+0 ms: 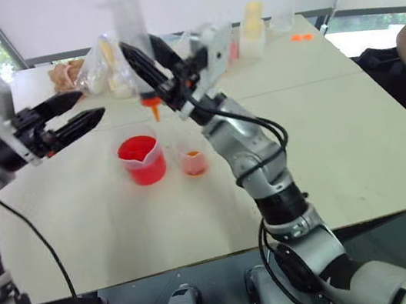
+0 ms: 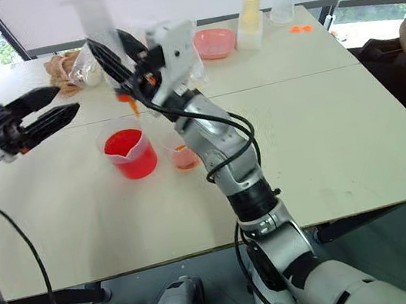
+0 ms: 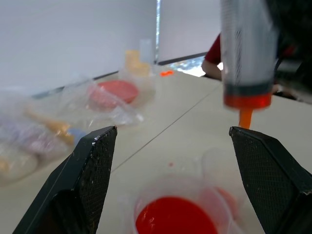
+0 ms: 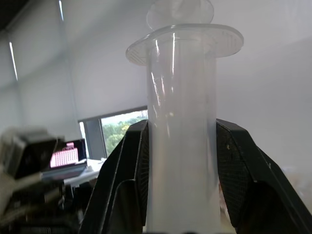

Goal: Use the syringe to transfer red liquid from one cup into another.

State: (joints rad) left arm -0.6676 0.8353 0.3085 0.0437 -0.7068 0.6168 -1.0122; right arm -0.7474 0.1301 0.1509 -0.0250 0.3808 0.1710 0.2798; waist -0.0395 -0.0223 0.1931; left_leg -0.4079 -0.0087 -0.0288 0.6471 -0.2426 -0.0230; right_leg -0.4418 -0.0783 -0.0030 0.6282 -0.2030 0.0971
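Right gripper (image 1: 143, 67) pinching syringe (image 1: 131, 31) upright above beaker (image 1: 142, 159) and cup (image 1: 192, 158); left gripper (image 1: 76, 115) spread wide, empty.

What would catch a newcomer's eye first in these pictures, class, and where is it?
The large clear syringe, held upright above the table by the right gripper, its orange nozzle hanging over the cups. Just below stands the beaker of bright red liquid, with the smaller cup beside it. The left gripper hovers open nearby.
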